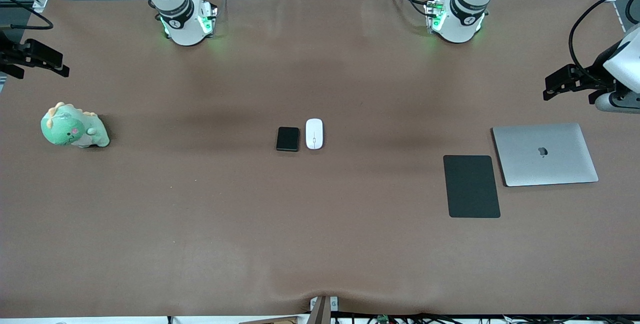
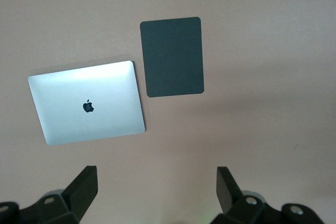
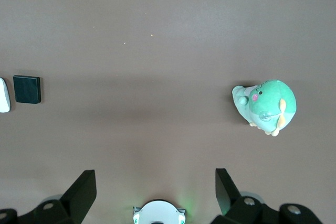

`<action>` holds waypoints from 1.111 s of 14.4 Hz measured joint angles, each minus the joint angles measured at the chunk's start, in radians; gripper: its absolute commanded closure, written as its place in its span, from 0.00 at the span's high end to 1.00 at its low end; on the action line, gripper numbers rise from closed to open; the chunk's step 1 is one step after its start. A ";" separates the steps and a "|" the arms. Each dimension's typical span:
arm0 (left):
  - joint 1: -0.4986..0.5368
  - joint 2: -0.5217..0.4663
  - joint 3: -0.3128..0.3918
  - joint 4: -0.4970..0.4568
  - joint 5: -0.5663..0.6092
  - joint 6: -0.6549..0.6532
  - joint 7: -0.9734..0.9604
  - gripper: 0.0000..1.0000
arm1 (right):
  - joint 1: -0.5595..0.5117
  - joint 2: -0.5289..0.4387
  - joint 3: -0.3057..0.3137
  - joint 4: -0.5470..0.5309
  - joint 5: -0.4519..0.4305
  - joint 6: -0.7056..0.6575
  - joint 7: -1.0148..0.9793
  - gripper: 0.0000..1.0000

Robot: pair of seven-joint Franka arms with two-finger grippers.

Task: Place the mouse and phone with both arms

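Brown table (image 1: 200, 214): phone (image 1: 288, 139) and mouse (image 1: 314, 133) lie side by side mid-table. Left gripper (image 2: 157, 187), spread, hangs over laptop (image 2: 89, 103) and pad (image 2: 172, 56); only the right gripper (image 3: 156, 187), spread, sees the dinosaur toy (image 3: 266, 106) up close.

Counted on table (image 1: 200, 224): one white mouse (image 1: 314, 133); one small black phone (image 1: 288, 139); one flat black mouse pad (image 1: 471, 186); one closed silver laptop (image 1: 545, 154); one green plush dinosaur (image 1: 74, 126). Two arms; two grippers, left gripper (image 2: 157, 184) and right gripper (image 3: 156, 184), each with fingers spread apart, holding nothing.
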 measured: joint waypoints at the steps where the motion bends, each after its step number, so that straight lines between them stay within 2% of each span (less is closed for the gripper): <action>1: 0.000 0.000 0.000 0.000 0.000 0.000 0.000 1.00 | 0.000 0.000 0.000 0.000 0.000 0.000 0.000 1.00; 6: -0.002 0.006 0.000 0.000 0.000 0.000 -0.008 1.00 | 0.000 0.000 0.005 0.000 0.000 0.000 0.000 1.00; 10: -0.010 0.027 -0.003 0.000 -0.005 0.000 -0.085 1.00 | 0.000 0.000 0.010 0.000 0.000 0.000 0.000 1.00; 16: -0.067 0.072 -0.017 0.000 -0.015 0.000 -0.183 1.00 | 0.000 0.000 0.010 0.000 0.007 0.000 0.000 1.00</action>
